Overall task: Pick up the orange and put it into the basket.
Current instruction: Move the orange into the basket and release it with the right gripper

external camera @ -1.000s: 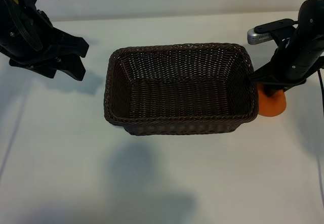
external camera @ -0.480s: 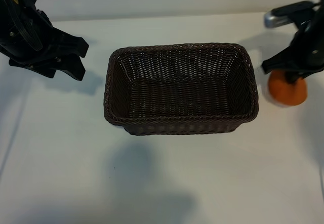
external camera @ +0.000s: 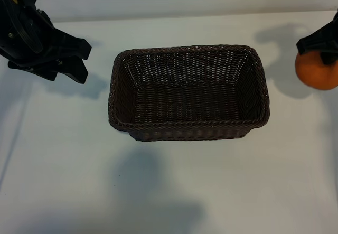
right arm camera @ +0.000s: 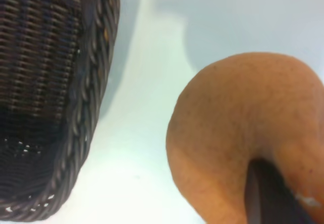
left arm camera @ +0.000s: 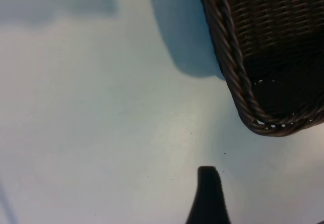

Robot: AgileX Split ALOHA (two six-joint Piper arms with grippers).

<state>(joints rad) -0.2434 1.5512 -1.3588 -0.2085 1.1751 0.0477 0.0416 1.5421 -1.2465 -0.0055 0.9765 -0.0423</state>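
Exterior view: basket (external camera: 188,92) sits mid-table on the white table (external camera: 169,186), and we see nothing inside it.
Exterior view, right side: we see the right pincer (external camera: 320,46) at the frame's right edge, clamped on the orange (external camera: 316,71), which hangs in the air above the table, apart from the basket's right end.
Exterior view, left side: we see the left pincer (external camera: 76,59) well off the basket's left end, its jaws spread wide and holding nothing.
Left wrist view: we see one dark fingertip (left arm camera: 208,193) over bare table (left arm camera: 101,123), with a rounded corner of the basket (left arm camera: 263,57) nearby and not touching it.
Right wrist view: we see the orange (right arm camera: 238,143) filling much of the frame, a dark finger (right arm camera: 268,193) pressed against its skin, and the basket's braided rim (right arm camera: 91,82) beside it across a strip of table (right arm camera: 147,107).
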